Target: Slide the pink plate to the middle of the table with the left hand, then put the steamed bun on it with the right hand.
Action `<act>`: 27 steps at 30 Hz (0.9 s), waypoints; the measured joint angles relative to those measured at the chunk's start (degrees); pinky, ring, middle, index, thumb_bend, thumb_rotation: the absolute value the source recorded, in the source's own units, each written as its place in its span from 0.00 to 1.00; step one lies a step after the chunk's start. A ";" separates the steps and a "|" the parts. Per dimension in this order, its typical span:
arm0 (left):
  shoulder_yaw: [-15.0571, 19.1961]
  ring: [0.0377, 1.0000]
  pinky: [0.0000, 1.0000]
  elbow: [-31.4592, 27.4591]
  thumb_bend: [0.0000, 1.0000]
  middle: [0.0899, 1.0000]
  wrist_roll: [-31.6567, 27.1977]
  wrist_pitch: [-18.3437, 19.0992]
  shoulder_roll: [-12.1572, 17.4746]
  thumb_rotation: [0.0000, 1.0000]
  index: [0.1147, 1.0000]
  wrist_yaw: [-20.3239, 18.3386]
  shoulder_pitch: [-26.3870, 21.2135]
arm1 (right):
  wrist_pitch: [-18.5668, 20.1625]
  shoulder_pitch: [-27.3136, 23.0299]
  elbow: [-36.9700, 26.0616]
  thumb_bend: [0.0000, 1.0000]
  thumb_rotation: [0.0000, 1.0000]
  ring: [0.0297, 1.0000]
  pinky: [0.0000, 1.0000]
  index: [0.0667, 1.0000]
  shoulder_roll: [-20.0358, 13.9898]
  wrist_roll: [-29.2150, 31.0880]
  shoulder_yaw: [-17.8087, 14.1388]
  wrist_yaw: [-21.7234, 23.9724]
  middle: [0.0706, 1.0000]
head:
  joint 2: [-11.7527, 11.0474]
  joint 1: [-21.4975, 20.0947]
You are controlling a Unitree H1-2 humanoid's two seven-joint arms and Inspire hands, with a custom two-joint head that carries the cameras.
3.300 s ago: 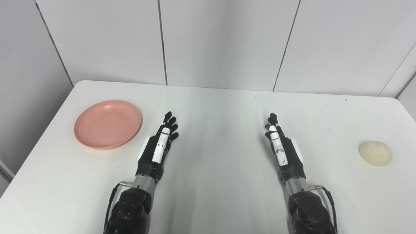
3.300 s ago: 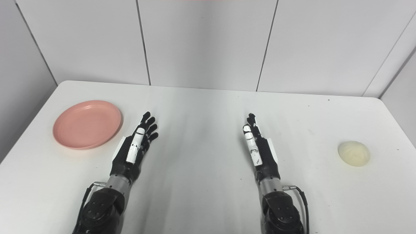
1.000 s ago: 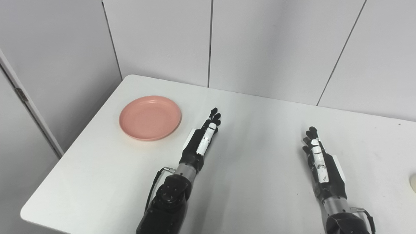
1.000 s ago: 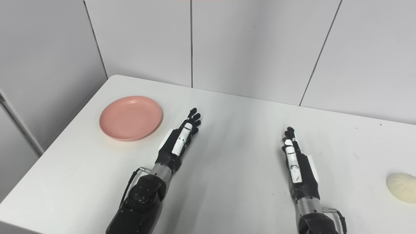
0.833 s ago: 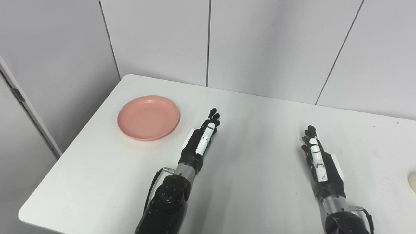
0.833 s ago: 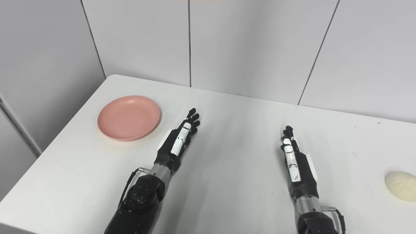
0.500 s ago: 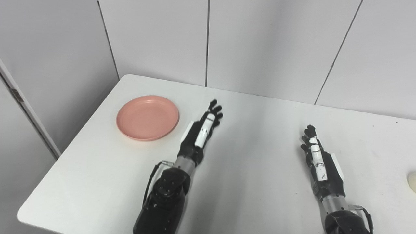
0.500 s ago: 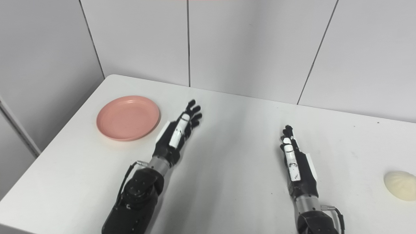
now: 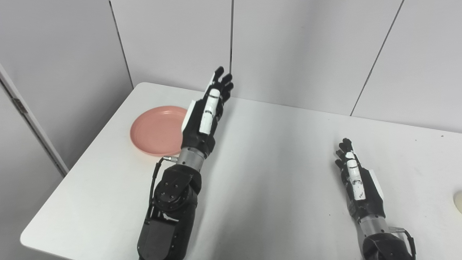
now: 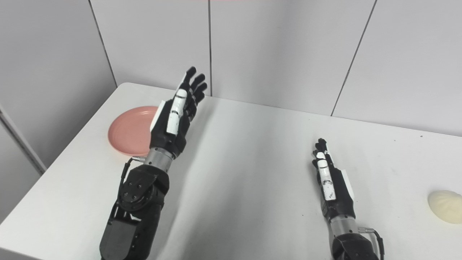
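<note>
White rectangular table [image 9: 274, 202]: carries everything; unchanged.

My left hand [image 9: 205, 113], black with white panels: half a second ago it lay low over the table just right of the plate; now it is raised well above the surface, fingers straight, spread and holding nothing. I judge this as the lift before reaching over to the plate, so the slide has not yet begun.

Round pink plastic plate [image 9: 157, 130]: flat at the far left of the table, not moved. In both views my raised left hand overlaps its right rim, but the hand is up in the air, not touching it; the plate lies below and to the left of the palm.

My right hand [image 9: 355, 182], same make: low over the table on the near right, fingers extended together, empty, waiting as before.

Pale cream steamed bun [image 10: 444, 206]: at the right edge of the table, well apart from my right hand, untouched.
</note>
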 measured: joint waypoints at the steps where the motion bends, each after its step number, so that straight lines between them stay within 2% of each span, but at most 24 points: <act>1: 0.40 0.95 1.00 -0.77 0.47 0.95 -0.15 0.02 0.00 1.00 0.95 0.12 0.00 | -0.41 -0.16 0.25 0.19 1.00 1.00 1.00 1.00 -0.05 0.15 -0.07 0.09 1.00 | 0.00 0.18; 9: 4.08 0.93 0.95 -4.77 0.46 0.93 -0.24 0.11 0.17 1.00 0.94 2.69 -0.29 | -1.14 -1.03 1.52 0.20 1.00 1.00 1.00 1.00 -0.92 1.40 -0.61 1.03 1.00 | -0.70 1.32; 12: 6.16 0.94 0.97 -4.67 0.47 0.94 -0.95 -0.14 0.57 1.00 0.95 3.76 -0.63 | -1.15 -1.02 1.52 0.19 1.00 1.00 1.00 1.00 -1.04 1.39 -0.59 1.06 1.00 | -1.14 1.58; 15: 8.13 0.95 0.99 -4.11 0.47 0.96 -1.44 -0.75 1.87 1.00 0.96 4.41 -0.92 | -1.18 -1.00 1.29 0.18 1.00 1.00 1.00 1.00 -1.06 1.28 -0.55 1.07 1.00 | -1.58 1.85; 16: 8.52 0.95 0.99 -3.82 0.48 0.96 -1.43 -1.01 2.35 1.00 0.97 4.46 -0.96 | -1.18 -0.98 1.21 0.17 1.00 1.00 1.00 1.00 -1.07 1.24 -0.54 1.06 1.00 | -2.54 2.20; 18: 9.56 0.95 0.99 -3.05 0.48 0.96 -1.56 -1.77 2.99 1.00 0.97 4.78 -1.02 | -1.19 -0.94 1.21 0.16 1.00 1.00 1.00 1.00 -1.12 1.23 -0.59 1.06 1.00 | -2.99 2.46; 27: 14.26 0.95 1.00 1.22 0.47 0.96 -5.16 -4.64 4.82 1.00 0.98 5.91 -1.02 | -1.21 -0.65 0.68 0.14 1.00 1.00 1.00 1.00 -1.20 1.14 -0.56 1.01 1.00 | -2.99 2.55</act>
